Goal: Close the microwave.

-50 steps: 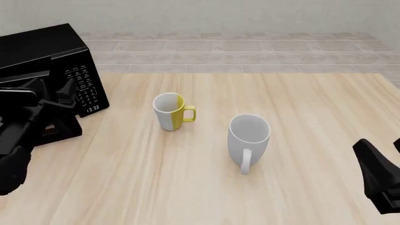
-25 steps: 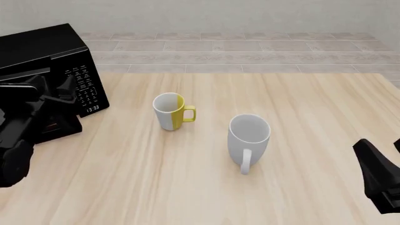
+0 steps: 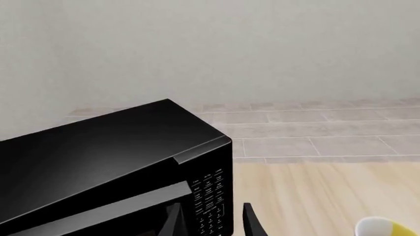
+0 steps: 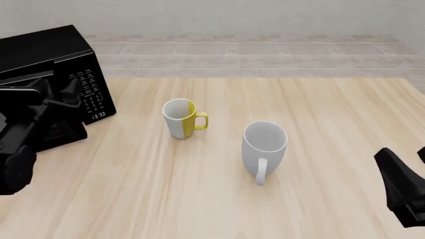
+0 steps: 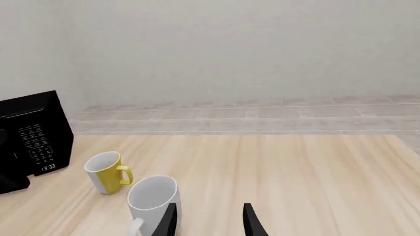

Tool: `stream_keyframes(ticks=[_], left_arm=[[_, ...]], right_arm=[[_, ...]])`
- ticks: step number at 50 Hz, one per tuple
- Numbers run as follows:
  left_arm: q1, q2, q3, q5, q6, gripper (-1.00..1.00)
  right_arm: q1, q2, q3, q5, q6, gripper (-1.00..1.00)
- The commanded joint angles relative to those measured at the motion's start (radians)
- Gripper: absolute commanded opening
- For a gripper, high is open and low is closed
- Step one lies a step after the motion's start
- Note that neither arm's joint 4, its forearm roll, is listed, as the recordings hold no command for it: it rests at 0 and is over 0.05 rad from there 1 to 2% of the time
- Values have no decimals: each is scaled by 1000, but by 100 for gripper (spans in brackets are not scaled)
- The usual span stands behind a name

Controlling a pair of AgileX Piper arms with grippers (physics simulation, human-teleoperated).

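Note:
The microwave (image 4: 47, 47) is a glossy black box at the table's far left, with its black keypad (image 4: 89, 92) facing the mugs. In the left wrist view its door (image 3: 111, 209) stands slightly ajar from the body (image 3: 111, 147). My left gripper (image 4: 58, 88) is open and sits against the door front, just left of the keypad; in its own view the left gripper (image 3: 211, 223) has nothing between its fingers. My right gripper (image 4: 400, 158) is open at the near right edge, far from the microwave (image 5: 33, 123).
A yellow-and-white mug (image 4: 179, 118) stands right of the microwave. A larger white mug (image 4: 264, 144) is nearer the front, with its handle toward me. Both also show in the right wrist view, as the yellow mug (image 5: 105, 172) and white mug (image 5: 151, 196).
My left arm has moved forward against the microwave door, and the door has swung a little further in. The right arm and both mugs have not moved.

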Motion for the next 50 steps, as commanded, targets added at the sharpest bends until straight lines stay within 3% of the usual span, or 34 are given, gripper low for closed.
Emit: stream_keyframes(ticks=[1, 50], left_arm=[[22, 143, 47, 185, -11, 100], [54, 179, -5, 214, -11, 100]], right_arm=[[1, 0, 0, -3, -1, 100], [-7, -2, 0, -5, -5, 100]])
